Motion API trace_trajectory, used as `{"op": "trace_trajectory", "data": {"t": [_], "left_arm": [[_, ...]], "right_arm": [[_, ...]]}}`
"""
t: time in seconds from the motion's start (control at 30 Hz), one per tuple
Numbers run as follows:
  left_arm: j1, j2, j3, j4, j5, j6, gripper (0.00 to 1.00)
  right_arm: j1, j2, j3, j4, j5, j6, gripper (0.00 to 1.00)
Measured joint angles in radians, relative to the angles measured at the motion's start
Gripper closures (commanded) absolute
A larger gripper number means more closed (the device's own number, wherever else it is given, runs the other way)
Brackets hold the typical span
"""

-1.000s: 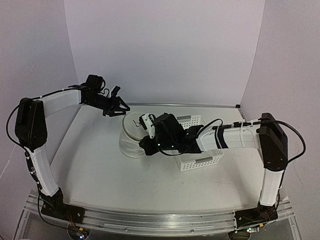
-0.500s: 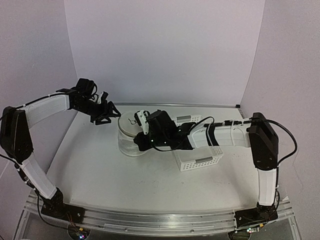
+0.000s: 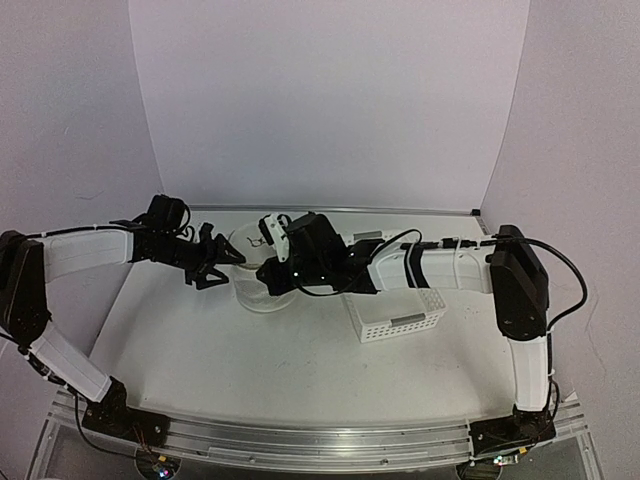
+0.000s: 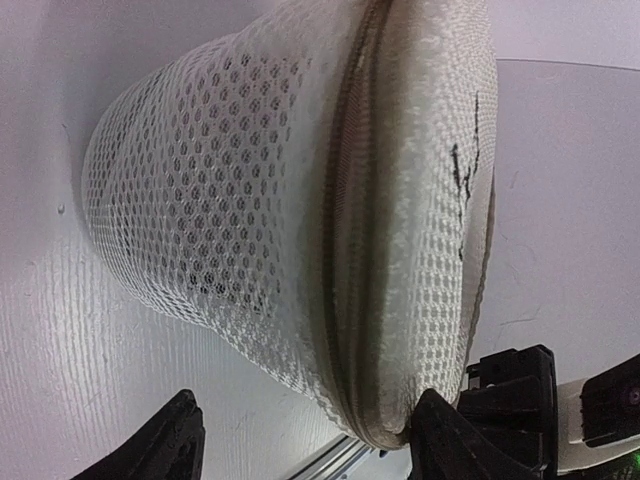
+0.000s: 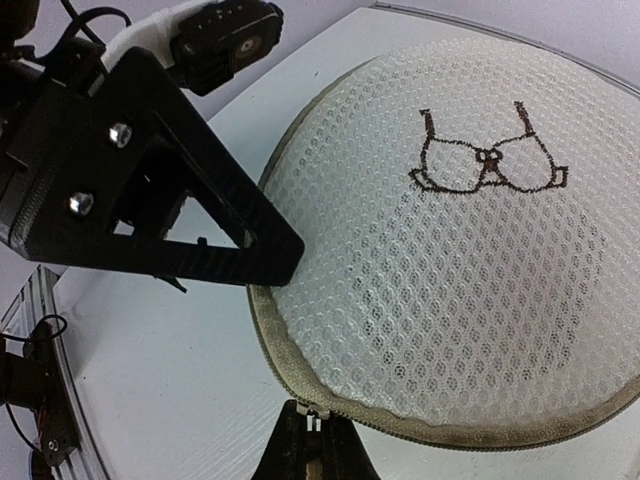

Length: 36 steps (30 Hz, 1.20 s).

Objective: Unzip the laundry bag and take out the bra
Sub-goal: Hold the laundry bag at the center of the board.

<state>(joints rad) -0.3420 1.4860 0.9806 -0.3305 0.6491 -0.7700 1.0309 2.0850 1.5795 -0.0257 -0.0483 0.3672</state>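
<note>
The laundry bag (image 3: 250,292) stands as a white mesh cylinder left of the table's middle, its round lid (image 5: 450,260) carrying a small black bra drawing (image 5: 487,160). A tan zipper (image 4: 362,300) runs round the lid's rim. My left gripper (image 4: 305,445) is open at the bag's left side, its fingertips (image 4: 180,440) straddling the lid rim without closing on it. My right gripper (image 5: 315,455) is shut on the metal zipper pull (image 5: 318,422) at the near rim. The bra is hidden inside the bag.
A white lattice plastic basket (image 3: 400,318) sits just right of the bag, under my right forearm (image 3: 440,270). A metal strip (image 3: 400,210) marks the table's far edge in front of the back wall. Bare table lies in front of the bag.
My left arm has come down from the back left to the bag's left side and its jaws have opened wide. My right gripper and the bag have shifted a little left.
</note>
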Motion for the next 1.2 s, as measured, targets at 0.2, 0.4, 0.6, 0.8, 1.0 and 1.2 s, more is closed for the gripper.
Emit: {"op": "trace_trajectory", "data": {"t": [0.2,0.4,0.6,0.8,1.0,1.2], "left_arm": [[-0.006,-0.036,-0.135,0.224,0.027,-0.187,0.34],[-0.013,-0.041,-0.171,0.35,0.029,-0.294,0.35],[-0.019,-0.045,-0.169,0.399,0.029,-0.333,0.57],[-0.025,-0.045,-0.169,0.411,0.029,-0.344,0.76],[-0.026,-0.045,-0.169,0.411,0.029,-0.349,1.0],[-0.026,-0.043,-0.169,0.42,0.029,-0.346,1.0]], "right_arm": [[0.0,0.0,0.0,-0.001,-0.005,0.0,1.0],[0.0,0.0,0.0,-0.001,-0.012,0.0,1.0],[0.0,0.003,0.0,-0.001,-0.016,0.0,1.0],[0.0,0.007,0.0,-0.001,-0.015,0.0,1.0],[0.0,0.007,0.0,-0.001,-0.016,0.0,1.0],[0.0,0.007,-0.01,0.002,-0.01,-0.004,1.0]]}}
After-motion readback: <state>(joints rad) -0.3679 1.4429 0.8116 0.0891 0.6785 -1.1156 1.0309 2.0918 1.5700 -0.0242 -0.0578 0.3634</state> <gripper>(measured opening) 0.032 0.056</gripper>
